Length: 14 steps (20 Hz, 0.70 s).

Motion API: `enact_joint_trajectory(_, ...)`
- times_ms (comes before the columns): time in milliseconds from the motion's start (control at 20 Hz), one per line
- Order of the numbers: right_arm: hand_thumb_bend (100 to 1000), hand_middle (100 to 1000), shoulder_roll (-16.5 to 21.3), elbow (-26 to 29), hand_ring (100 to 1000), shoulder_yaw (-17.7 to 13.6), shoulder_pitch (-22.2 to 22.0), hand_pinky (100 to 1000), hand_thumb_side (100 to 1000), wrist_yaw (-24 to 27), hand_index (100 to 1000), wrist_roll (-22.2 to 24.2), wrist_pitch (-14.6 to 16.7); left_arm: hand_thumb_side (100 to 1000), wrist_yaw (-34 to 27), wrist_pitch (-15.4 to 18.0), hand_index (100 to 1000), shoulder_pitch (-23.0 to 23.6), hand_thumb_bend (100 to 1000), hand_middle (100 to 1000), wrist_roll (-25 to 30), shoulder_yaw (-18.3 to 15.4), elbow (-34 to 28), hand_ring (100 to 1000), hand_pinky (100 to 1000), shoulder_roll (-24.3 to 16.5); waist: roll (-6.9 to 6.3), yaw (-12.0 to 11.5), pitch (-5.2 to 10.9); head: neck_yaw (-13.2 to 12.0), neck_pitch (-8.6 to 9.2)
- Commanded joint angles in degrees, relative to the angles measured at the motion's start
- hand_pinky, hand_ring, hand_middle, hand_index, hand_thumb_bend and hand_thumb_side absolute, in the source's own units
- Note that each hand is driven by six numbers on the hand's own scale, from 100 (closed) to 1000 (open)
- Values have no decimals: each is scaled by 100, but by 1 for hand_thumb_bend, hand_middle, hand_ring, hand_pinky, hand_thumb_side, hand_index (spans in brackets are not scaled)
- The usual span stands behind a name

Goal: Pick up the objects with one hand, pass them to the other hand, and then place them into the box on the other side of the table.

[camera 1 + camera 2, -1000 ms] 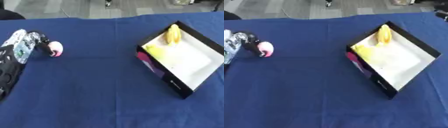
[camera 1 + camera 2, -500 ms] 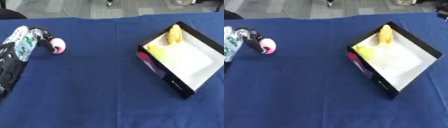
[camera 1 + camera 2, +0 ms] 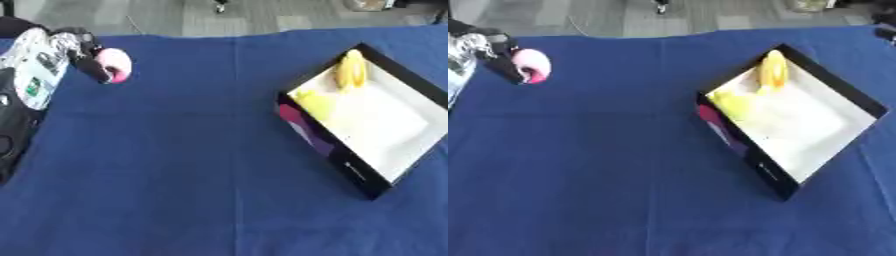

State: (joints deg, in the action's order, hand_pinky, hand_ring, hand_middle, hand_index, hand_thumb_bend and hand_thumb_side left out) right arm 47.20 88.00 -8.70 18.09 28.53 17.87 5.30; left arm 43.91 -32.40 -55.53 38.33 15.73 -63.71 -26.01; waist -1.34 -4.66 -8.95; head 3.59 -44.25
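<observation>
Left eye view shows a blue cloth (image 3: 175,165) spread over the whole table, with grey floor (image 3: 262,15) past its far edge. On the right side sits the box (image 3: 385,87), black-walled with a white inside, turned cornerwise to the table edge; its near wall carries a patch of pink and purple print. Inside it, toward the far corner, lie two yellow things: a long one (image 3: 353,70) against the far wall and a paler lump (image 3: 313,102) just beside it. At the far left the left arm (image 3: 17,105) comes in, black with a silver and white casing. Its left hand (image 3: 77,50) has dark fingers curled round a pink ball (image 3: 115,65), held near the cloth's far left corner, well apart from the box.
</observation>
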Motion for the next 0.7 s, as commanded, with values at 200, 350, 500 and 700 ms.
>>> enact_joint_trajectory(200, 100, 1000, 298, 216, 1000, 2, 172, 1000, 530, 38, 1000, -22, 86, 152, -590, -547, 616, 114, 100, 689, -284, 60, -777, 777, 811, -282, 80, -23, 123, 58, 13)
enact_joint_trajectory(350, 100, 1000, 321, 263, 1000, 66, 262, 1000, 523, 49, 1000, -13, 121, 157, -856, -564, 616, 204, 100, 687, -611, 124, -941, 776, 811, -311, 98, -30, 129, 81, 13)
enact_joint_trajectory(500, 100, 1000, 325, 267, 1000, 83, 282, 1000, 523, 50, 1000, -14, 129, 157, -1016, -597, 616, 226, 100, 687, -778, 171, -962, 776, 811, -324, 100, -29, 130, 83, 13)
enact_joint_trajectory(700, 100, 1000, 295, 350, 1000, 284, 557, 1000, 415, -130, 1000, 8, 258, 205, -1245, -479, 615, 375, 100, 676, -1031, 155, -1257, 771, 809, -279, 178, -104, 149, 252, 13)
